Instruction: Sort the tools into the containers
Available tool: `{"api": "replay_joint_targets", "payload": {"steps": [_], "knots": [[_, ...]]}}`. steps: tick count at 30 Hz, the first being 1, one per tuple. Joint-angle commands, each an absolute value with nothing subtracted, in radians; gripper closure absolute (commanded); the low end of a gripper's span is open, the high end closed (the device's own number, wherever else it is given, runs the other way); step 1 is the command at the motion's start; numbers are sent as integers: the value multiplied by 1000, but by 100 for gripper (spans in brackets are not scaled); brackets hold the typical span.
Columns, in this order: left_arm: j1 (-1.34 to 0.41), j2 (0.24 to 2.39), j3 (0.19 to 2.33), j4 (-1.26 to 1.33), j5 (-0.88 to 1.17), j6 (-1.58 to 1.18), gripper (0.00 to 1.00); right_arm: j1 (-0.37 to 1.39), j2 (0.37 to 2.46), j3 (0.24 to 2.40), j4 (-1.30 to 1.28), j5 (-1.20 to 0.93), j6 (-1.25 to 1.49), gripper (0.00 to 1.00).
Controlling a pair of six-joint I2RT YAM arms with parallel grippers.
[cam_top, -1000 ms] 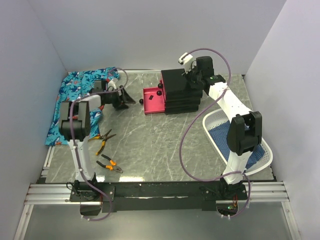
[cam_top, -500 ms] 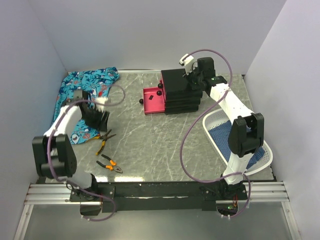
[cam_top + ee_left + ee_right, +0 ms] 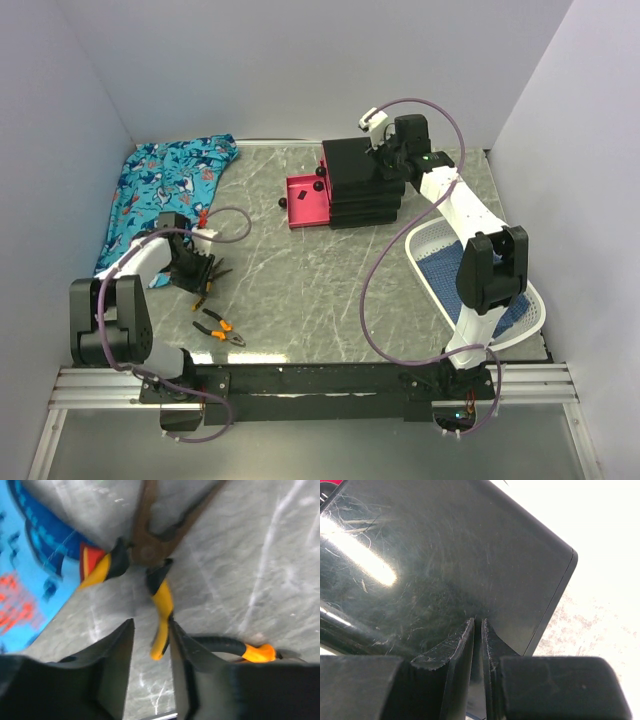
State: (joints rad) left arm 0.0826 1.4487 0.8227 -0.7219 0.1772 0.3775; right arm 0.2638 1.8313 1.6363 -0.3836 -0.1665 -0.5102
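Observation:
The yellow-handled pliers (image 3: 207, 287) lie on the grey table near the cloth's edge, handles spread. My left gripper (image 3: 198, 272) hangs low over them, open. In the left wrist view one yellow handle (image 3: 162, 605) reaches between my fingers (image 3: 117, 665) against the right one, with a gap on its left. Orange-handled pliers (image 3: 220, 329) lie closer to the arm bases. A pink drawer (image 3: 306, 205) stands pulled out of the black cabinet (image 3: 355, 175). My right gripper (image 3: 384, 160) rests on the cabinet's top (image 3: 445, 555), its fingers (image 3: 462, 640) nearly together with nothing between them.
The shark-patterned blue cloth (image 3: 165, 185) covers the back left corner, close to the left gripper. A white basket (image 3: 425, 240) with a blue mat stands at the right. The second pliers' orange handle (image 3: 257, 653) lies just right of my left fingers.
The left arm has swung from beside the pink drawer back and down to the yellow-handled pliers, and its jaws have narrowed around one handle. The right arm has barely moved.

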Motion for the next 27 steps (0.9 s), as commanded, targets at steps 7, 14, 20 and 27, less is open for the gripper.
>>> {"api": "replay_joint_targets", "payload": {"steps": [7, 14, 20, 27], "knots": [[-35, 1515, 813, -646, 184, 403, 69, 261, 1824, 1608, -499, -158, -499, 80], [-84, 1563, 859, -652, 198, 365, 91, 261, 1818, 1609, -499, -153, -503, 80], [-166, 1477, 1086, -684, 452, 321, 99, 261, 1815, 1595, -499, -146, -511, 80], [-176, 1656, 1362, -612, 492, 190, 99, 261, 1815, 1591, -492, -126, -525, 80]]}}
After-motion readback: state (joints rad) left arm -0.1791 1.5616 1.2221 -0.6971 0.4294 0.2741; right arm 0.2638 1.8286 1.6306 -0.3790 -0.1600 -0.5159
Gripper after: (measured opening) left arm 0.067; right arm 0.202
